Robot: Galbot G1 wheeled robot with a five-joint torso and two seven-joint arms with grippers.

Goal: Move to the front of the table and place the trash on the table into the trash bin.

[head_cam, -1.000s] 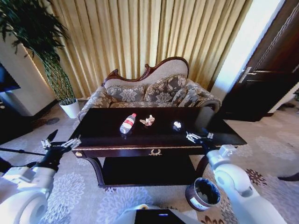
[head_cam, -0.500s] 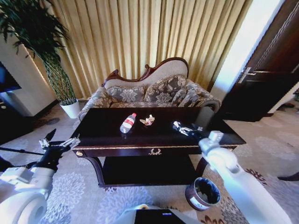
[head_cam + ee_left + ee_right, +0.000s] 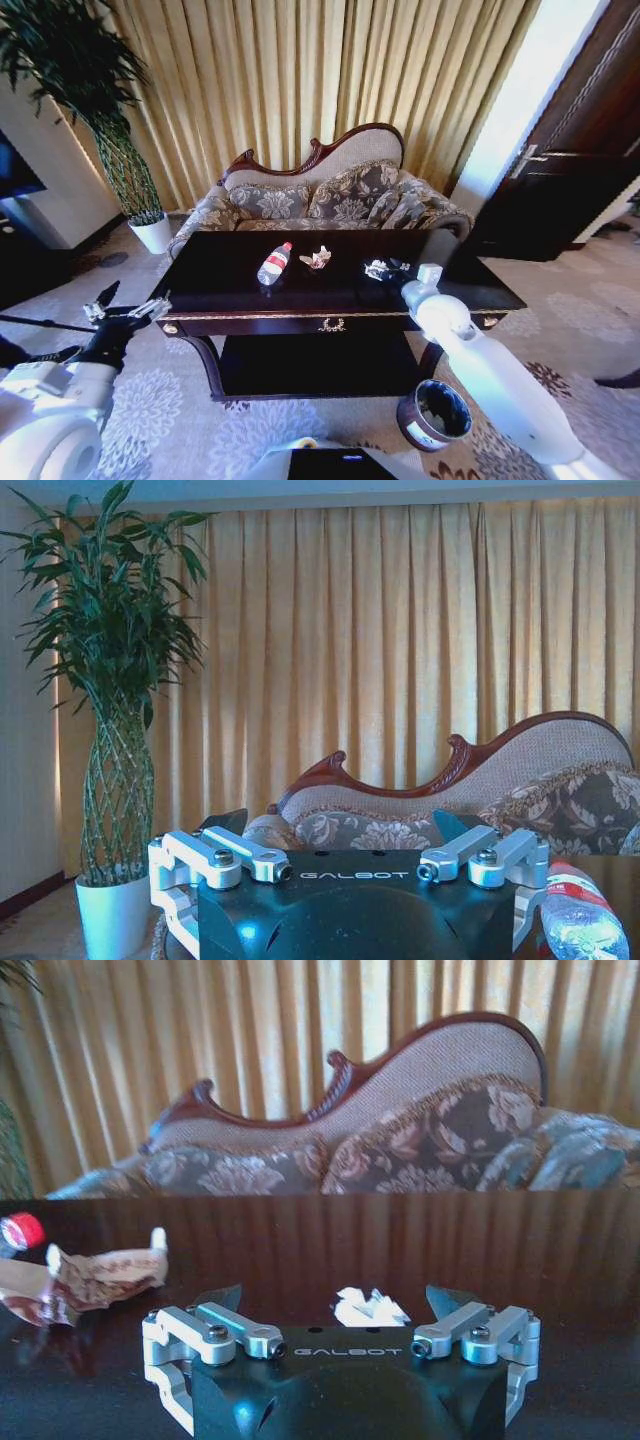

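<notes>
The dark glossy table (image 3: 230, 300) stands in front of me. On it lie a clear bottle (image 3: 273, 263) with a red label, a crumpled wrapper (image 3: 317, 259) and a small white paper wad (image 3: 377, 268). My right gripper (image 3: 386, 268) reaches over the table's right half, open, its fingers on either side of the white paper wad (image 3: 368, 1306). The right wrist view also has the wrapper (image 3: 95, 1275) and the bottle's red cap (image 3: 20, 1230). My left gripper (image 3: 125, 310) hangs open off the table's front left corner. The trash bin (image 3: 435, 415) stands on the carpet at front right.
A patterned sofa (image 3: 330, 200) sits behind the table before gold curtains. A potted plant (image 3: 150, 230) in a white pot stands at the back left. A dark door (image 3: 580, 170) is at the right. Carpet lies open around the table's front.
My right arm has reached forward and to the left over the table, bringing its open gripper up to the white paper wad. The left arm has hardly moved.
</notes>
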